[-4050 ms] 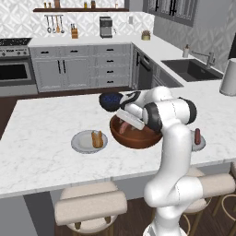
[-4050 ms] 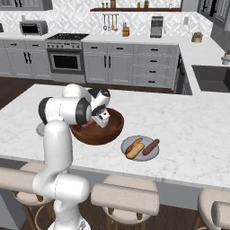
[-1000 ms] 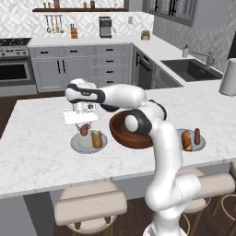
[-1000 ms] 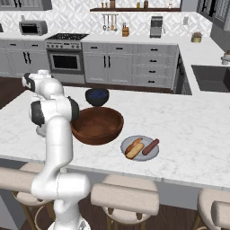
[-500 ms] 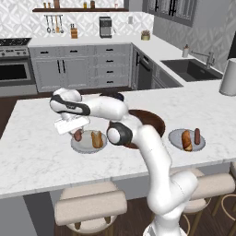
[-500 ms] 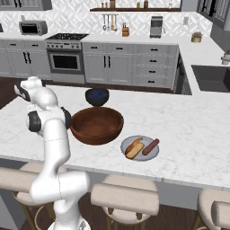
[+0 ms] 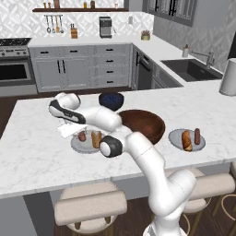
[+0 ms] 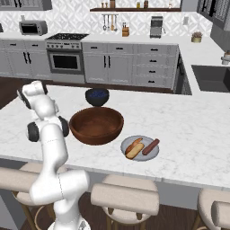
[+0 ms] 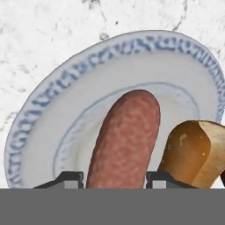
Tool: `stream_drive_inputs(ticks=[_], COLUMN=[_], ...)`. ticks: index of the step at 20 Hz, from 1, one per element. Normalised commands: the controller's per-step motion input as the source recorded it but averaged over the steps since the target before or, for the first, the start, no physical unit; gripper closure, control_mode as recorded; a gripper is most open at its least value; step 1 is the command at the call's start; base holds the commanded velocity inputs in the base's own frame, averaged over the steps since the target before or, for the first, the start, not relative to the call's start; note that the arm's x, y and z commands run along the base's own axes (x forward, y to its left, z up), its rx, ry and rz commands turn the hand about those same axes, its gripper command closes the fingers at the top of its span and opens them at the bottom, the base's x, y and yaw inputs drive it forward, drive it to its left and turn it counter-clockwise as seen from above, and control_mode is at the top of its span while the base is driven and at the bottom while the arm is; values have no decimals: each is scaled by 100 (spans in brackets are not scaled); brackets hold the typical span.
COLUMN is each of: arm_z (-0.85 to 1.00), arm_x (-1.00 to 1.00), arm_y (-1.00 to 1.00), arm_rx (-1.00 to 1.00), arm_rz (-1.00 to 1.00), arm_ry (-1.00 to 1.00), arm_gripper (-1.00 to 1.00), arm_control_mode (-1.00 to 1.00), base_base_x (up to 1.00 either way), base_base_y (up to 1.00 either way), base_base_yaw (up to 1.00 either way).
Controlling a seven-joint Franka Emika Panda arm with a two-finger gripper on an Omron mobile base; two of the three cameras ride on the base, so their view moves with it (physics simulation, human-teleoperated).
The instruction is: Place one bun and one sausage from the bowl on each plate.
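Gripper (image 9: 114, 180): down low over the left plate, its two dark fingertips either side of the sausage's near end; whether they press on it or stand just clear I cannot tell.
Left plate (image 7: 76, 144): light grey with a blue-patterned rim in the hand view, lying flat on the white marble counter (image 7: 32, 152) just left of the wooden bowl.
Sausage on left plate (image 9: 125, 136): reddish-brown, lying in the plate's well, running up between the fingertips.
Bun on left plate (image 9: 193, 151): golden-tan, lying just beside the sausage on its right in the hand view; the two are close, and contact is not clear.
Wooden bowl (image 8: 96, 126): large, reddish-brown, standing between the two plates; no bun or sausage can be made out inside it.
Right plate (image 8: 140, 148): just right of the bowl, carrying a bun (image 8: 134, 148) and a sausage (image 8: 151, 147) side by side.
Dark blue bowl (image 8: 97, 96): behind the wooden bowl, apart from it.
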Motion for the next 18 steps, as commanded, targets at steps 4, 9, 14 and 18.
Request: stream_drive_inputs(ticks=[4,9,14,18], arm_z=[-22,-9,-1,0], arm_x=[-21,-28,-10,0], arm_y=[-16,-12,-1,0], arm_rx=[0,0,0,0], arm_rz=[1,0,0,0], arm_ry=[-2,-2,0,0], arm_gripper=[100,100,100,-100], arm_control_mode=[-100,-100,-100,-100], base_base_x=[0,0,0,0], base_base_y=[0,0,0,0], base_base_yaw=[0,0,0,0])
